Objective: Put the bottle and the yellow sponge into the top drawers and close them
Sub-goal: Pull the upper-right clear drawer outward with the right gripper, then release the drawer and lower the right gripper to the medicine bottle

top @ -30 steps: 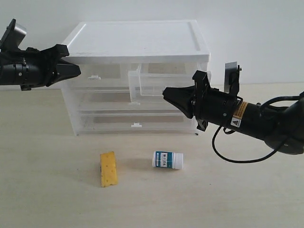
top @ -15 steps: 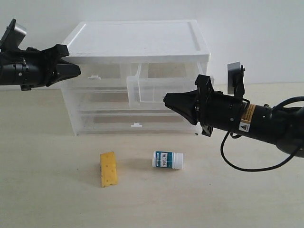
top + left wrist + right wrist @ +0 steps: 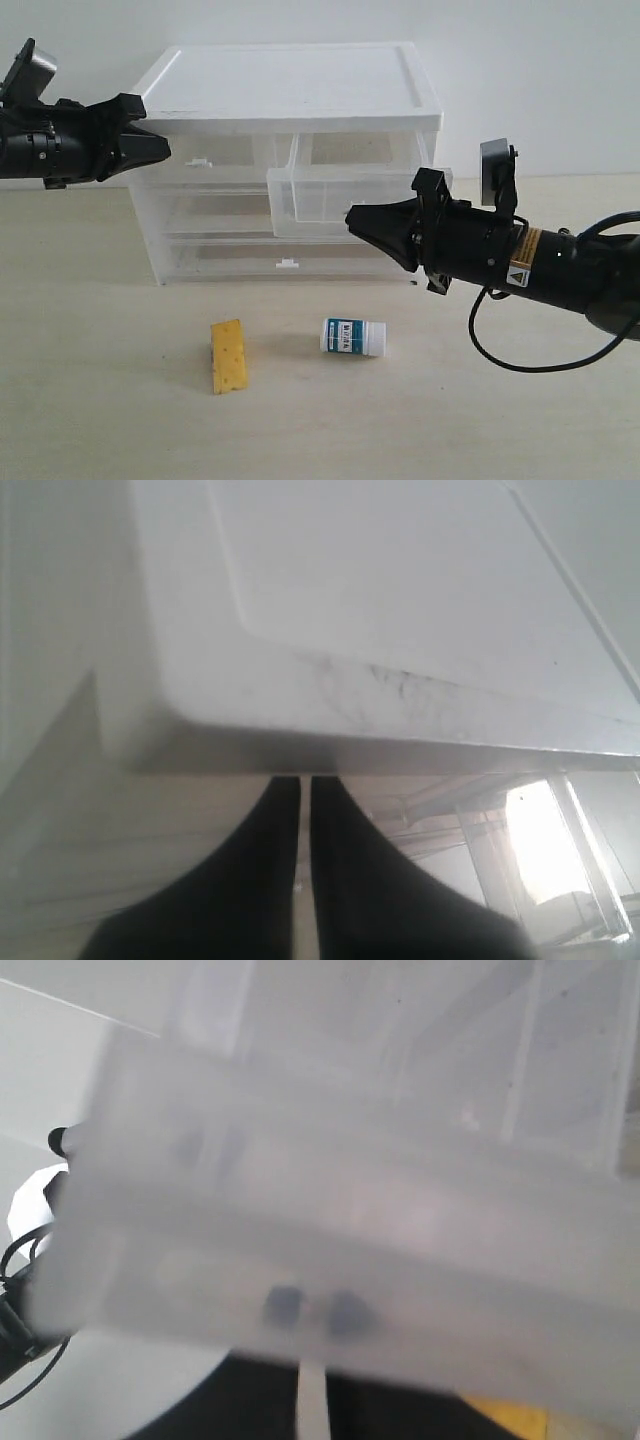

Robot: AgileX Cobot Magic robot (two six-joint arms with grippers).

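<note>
The bottle (image 3: pixel 353 337) lies on its side on the table in front of the cabinet (image 3: pixel 290 85). Left of it stands the yellow sponge (image 3: pixel 229 356), which also shows as a yellow corner (image 3: pixel 505 1415) in the right wrist view. Of the top drawers, the left one (image 3: pixel 215 152) is closed and the right one (image 3: pixel 330 190) is pulled well out. My right gripper (image 3: pixel 350 215) is shut, its tips against that drawer's front; they show dimly through the translucent wall (image 3: pixel 318 1310). My left gripper (image 3: pixel 165 150) hangs shut at the cabinet's top left corner (image 3: pixel 305 780), holding nothing.
Two full-width drawers (image 3: pixel 288 258) below are closed. The cabinet stands against a white wall. A black cable (image 3: pixel 500 350) loops under the right arm. Bare table lies around and in front of the bottle and sponge.
The right top drawer has slid further out of the cabinet as my right arm drew it straight out toward the front. The left arm has stayed still.
</note>
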